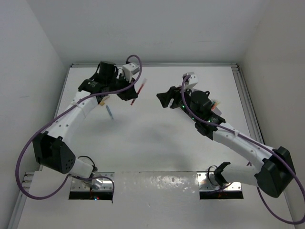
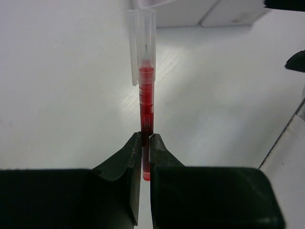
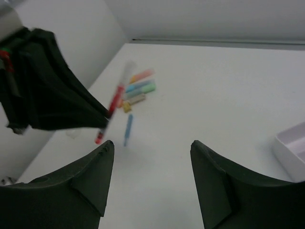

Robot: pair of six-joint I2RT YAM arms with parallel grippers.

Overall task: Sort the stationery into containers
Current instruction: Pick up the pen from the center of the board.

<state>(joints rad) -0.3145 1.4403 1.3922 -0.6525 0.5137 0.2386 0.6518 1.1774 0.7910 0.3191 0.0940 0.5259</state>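
My left gripper (image 2: 146, 143) is shut on the lower end of a thin red pen (image 2: 146, 93) with a clear cap and holds it above the table. From above, the pen (image 1: 142, 85) sticks out of that gripper (image 1: 129, 93) at the back centre-left. My right gripper (image 3: 152, 152) is open and empty in the air, facing the left one (image 1: 164, 99). Pastel highlighters (image 3: 141, 86) lie in a cluster on the table, with a blue-capped piece (image 3: 127, 128) near them (image 1: 110, 113). A corner of the white organiser (image 3: 291, 145) shows at the right. No scissors are in view.
White walls close in the table at the left, back and right. A metal rail (image 1: 245, 102) runs along the right edge. The left arm covers most of the highlighter cluster in the top view; the right arm covers most of the organiser.
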